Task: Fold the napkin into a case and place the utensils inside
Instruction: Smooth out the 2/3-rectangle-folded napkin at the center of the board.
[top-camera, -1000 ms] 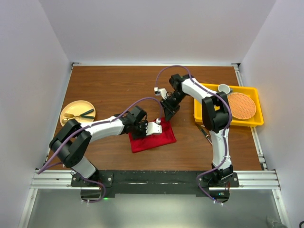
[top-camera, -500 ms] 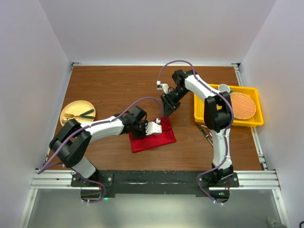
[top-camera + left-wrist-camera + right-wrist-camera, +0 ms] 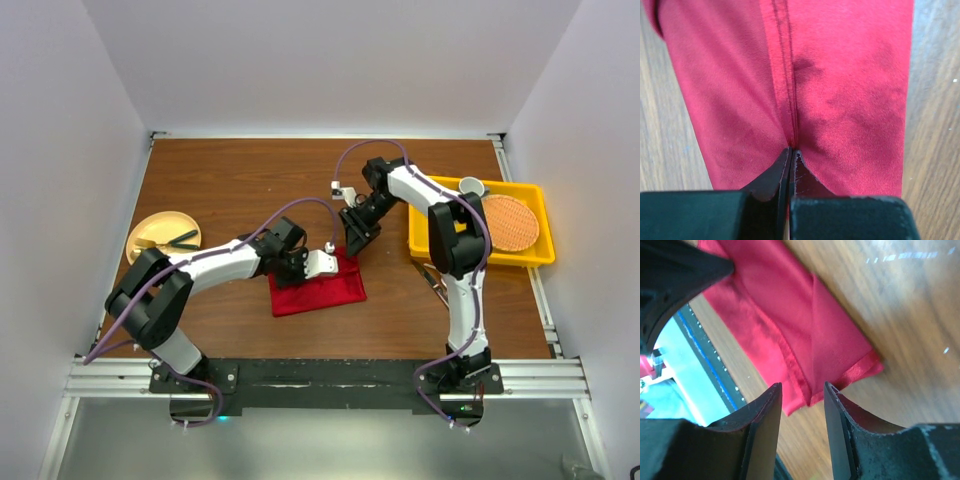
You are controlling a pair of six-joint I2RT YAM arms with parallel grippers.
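The deep-red napkin (image 3: 320, 292) lies folded into a rectangle on the wooden table near the middle front. My left gripper (image 3: 328, 264) is low on its far edge; in the left wrist view the left gripper (image 3: 791, 150) is shut, pinching the napkin (image 3: 850, 100) at a stitched fold line. My right gripper (image 3: 356, 240) hovers just beyond the napkin's far right corner. In the right wrist view the right gripper (image 3: 801, 386) is open and empty above that corner of the napkin (image 3: 790, 315). Silver utensils (image 3: 436, 282) lie by the right arm, partly hidden.
A yellow tray (image 3: 520, 252) at the right holds a round orange woven mat (image 3: 508, 222) and a white cup (image 3: 471, 186). A round yellow plate (image 3: 150, 240) with dark items sits at the left. White walls enclose the table.
My right gripper opened wider and rose off the napkin's far right corner. My left gripper pulled slightly left, and the napkin shifted left with it.
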